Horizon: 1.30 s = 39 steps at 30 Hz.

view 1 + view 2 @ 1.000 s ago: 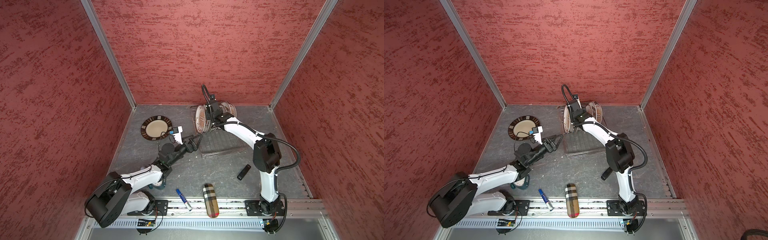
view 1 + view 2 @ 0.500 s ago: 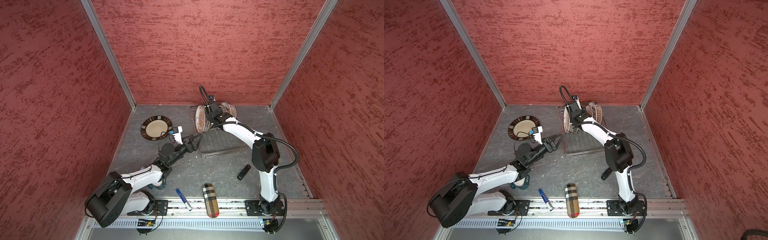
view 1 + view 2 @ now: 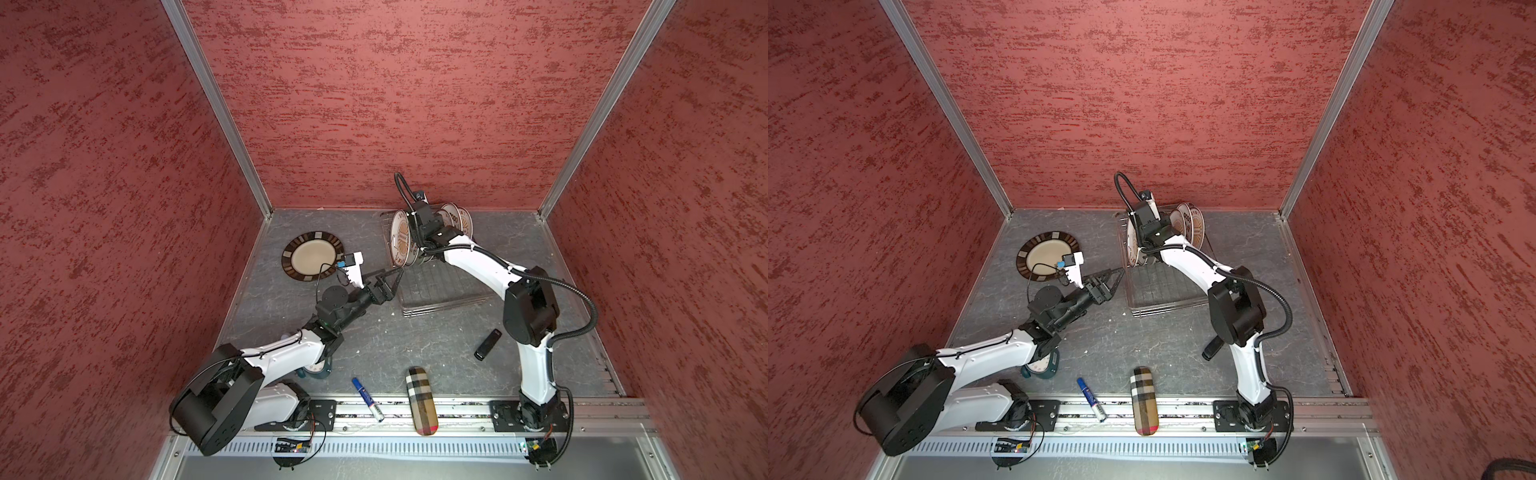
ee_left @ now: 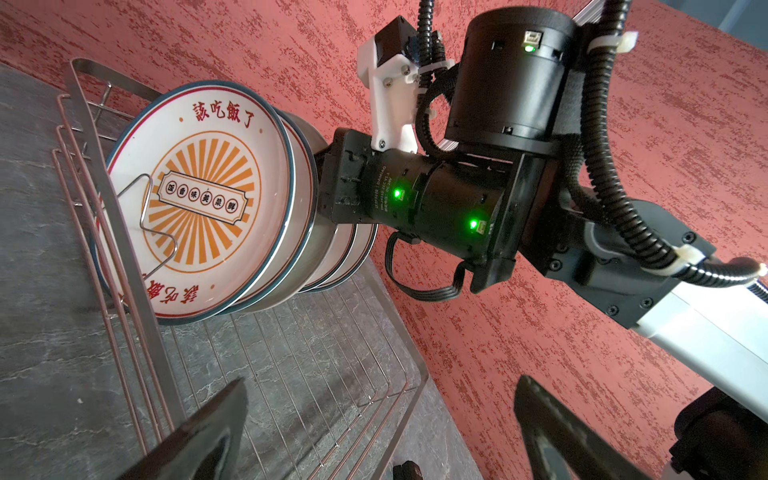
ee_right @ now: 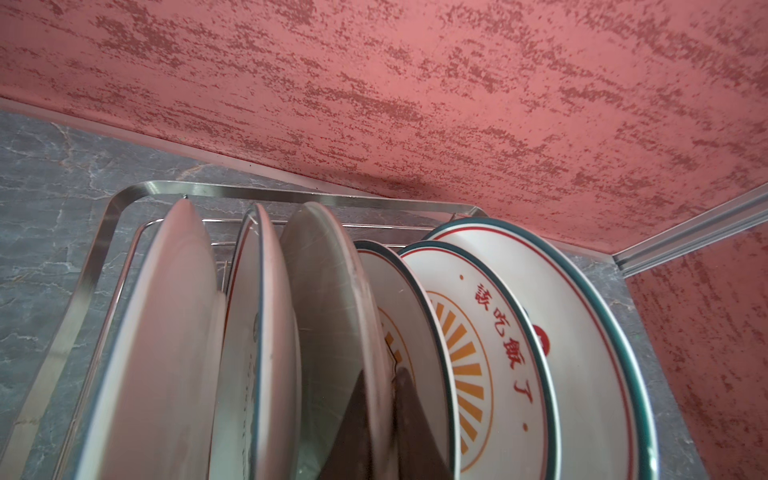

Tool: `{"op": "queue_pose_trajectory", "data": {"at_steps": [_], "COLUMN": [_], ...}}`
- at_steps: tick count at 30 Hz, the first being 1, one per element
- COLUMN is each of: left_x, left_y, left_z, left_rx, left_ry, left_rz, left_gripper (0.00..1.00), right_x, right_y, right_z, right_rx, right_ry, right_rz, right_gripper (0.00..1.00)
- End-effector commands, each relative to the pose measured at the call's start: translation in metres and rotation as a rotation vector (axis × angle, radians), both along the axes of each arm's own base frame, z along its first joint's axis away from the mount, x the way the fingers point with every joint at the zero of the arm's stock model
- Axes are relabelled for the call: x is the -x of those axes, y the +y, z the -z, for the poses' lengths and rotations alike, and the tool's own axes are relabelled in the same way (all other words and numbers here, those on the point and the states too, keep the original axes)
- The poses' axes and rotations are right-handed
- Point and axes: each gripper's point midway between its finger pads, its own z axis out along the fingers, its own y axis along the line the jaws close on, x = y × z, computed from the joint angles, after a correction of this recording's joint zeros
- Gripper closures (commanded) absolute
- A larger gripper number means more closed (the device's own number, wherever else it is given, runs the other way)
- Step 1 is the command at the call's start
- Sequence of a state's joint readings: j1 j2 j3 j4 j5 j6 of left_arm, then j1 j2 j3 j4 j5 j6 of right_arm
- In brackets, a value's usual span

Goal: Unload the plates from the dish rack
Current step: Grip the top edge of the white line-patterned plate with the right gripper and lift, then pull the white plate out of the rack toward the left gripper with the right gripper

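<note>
Right gripper (image 5: pixel 380 382) pinches the rim of a round white plate (image 5: pixel 320 291), likely slick and breakable, in the silver wire dish rack (image 5: pixel 104 232); left gripper (image 3: pixel 395 280) spread.

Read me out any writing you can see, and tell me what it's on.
"該吃飯了": red, on the front plate rim; also on a rear plate, seen in the right wrist view.
"饭香味美菜鮮": front plate's centre banner.
Motor label and marker label: too small to read.
</note>
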<state>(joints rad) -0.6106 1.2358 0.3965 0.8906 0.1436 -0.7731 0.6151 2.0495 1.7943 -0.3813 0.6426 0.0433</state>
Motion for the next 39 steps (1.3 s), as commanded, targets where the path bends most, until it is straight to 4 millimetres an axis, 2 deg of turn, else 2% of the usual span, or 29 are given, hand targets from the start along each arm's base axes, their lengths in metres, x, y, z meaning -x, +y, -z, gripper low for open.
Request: {"op": "queue_pose_trajectory", "data": {"at_steps": [1,8,17,25,29,34,39], "left_x": [0.001,0.001,0.005,0.007,0.011,0.019,0.026], "left_y": [0.006,0.009,0.008,0.006,0.004,0.005,0.005], "left_z": [0.000,-0.002,-0.001,-0.007,-0.014,-0.023,-0.026], "left_rx": [0.002,0.002,0.004,0.012,0.004,0.020,0.023], "left_ry": [-0.006,-0.010,-0.025,-0.035,-0.062,-0.092,-0.104], "left_rz": [-0.020,-0.031,-0.019,-0.008,0.011,0.023,0.035], "left_gripper": [0.01,0.01,0.01,0.01,0.01,0.01,0.01], "right_x": [0.005,0.014,0.041,0.083,0.116,0.147,0.176], "right_y": [-0.011,-0.024,-0.041,-0.074,-0.089,-0.099,-0.116], "right_z": [-0.111,-0.128,-0.157,-0.185,-0.201,-0.208,-0.210], "right_rx": [-0.085,-0.053,-0.101,-0.186,-0.305,-0.520,-0.654], "right_ry": [-0.237,-0.276,-0.358,-0.439,-0.498,-0.524,-0.581], "right_rz": [0.043,0.083,0.093,0.116,0.065,-0.073,-0.136], "right_gripper": [0.98,1.00,1.00,1.00,1.00,1.00,1.00]}}
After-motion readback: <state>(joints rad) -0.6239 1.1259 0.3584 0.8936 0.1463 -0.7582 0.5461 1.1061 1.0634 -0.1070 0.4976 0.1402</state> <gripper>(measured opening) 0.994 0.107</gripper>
